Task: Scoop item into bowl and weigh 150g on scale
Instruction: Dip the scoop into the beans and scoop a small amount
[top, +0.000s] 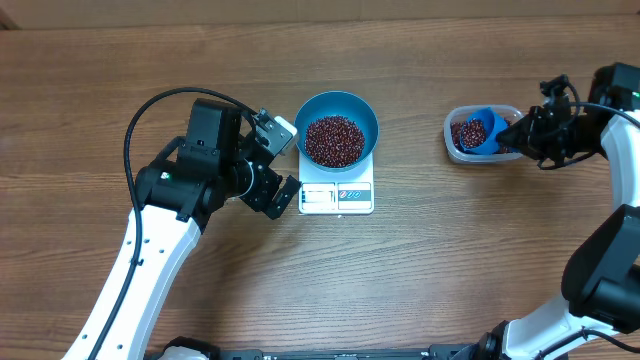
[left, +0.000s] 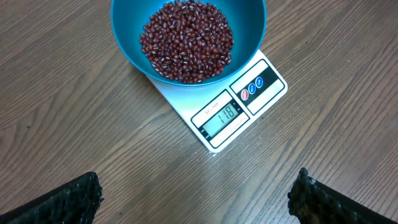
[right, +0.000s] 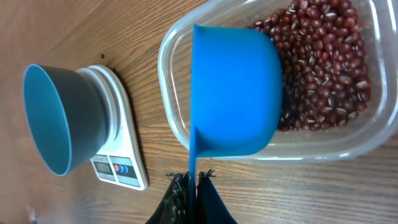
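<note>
A heap of red-brown beans (top: 334, 140) (left: 186, 40) lies in the blue bowl (top: 366, 117) (left: 124, 37) (right: 59, 118), which stands on the white scale (top: 337, 196) (left: 239, 106) (right: 121, 155). The scale's display shows 118. My left gripper (top: 283, 160) (left: 196, 198) hovers open just left of the scale, nothing between its fingers. My right gripper (top: 515, 133) (right: 193, 183) is shut on the thin handle of a blue scoop (top: 483, 128) (right: 233, 93), held inside the clear tub (top: 455, 150) (right: 323, 146) above more beans (top: 465, 132) (right: 323, 68).
The wooden table (top: 450, 260) carries only the scale with the bowl at the middle and the tub at the right. The right arm (top: 615, 200) reaches in from the right edge, the left arm (top: 160, 240) from the lower left.
</note>
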